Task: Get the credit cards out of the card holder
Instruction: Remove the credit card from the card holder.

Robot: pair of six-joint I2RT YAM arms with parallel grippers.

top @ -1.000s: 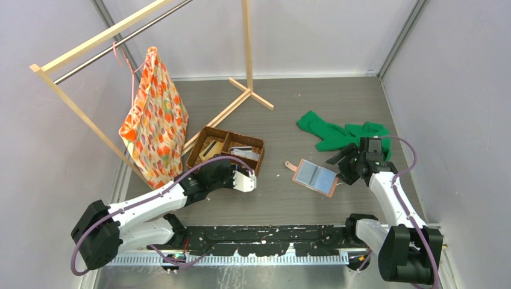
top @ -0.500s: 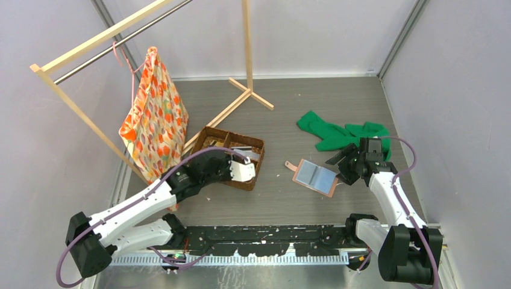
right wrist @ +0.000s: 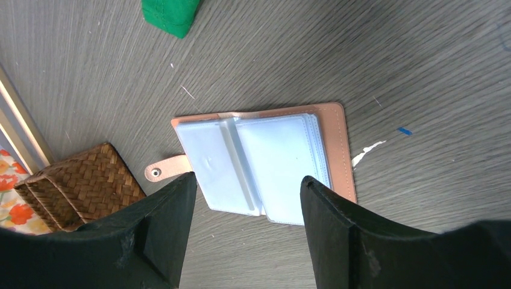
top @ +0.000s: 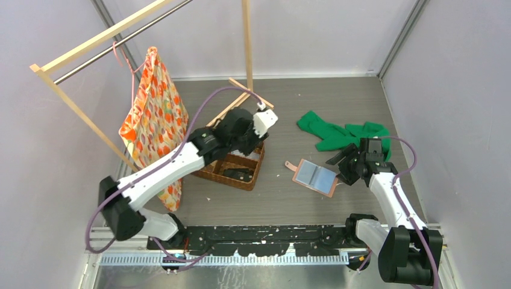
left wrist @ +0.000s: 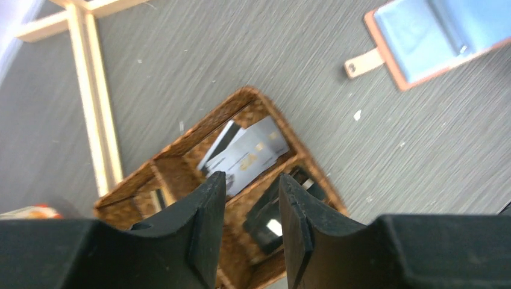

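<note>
Seeing card holder open flat just left of my right tool, jaws apart; left tool, apart, farther off.

On the counter: one open card holder, one woven basket showing at least three cards, one green cloth, one wooden rack, one orange-patterned bag on one pink hanger, and two robot arms, left arm and right arm.
</note>
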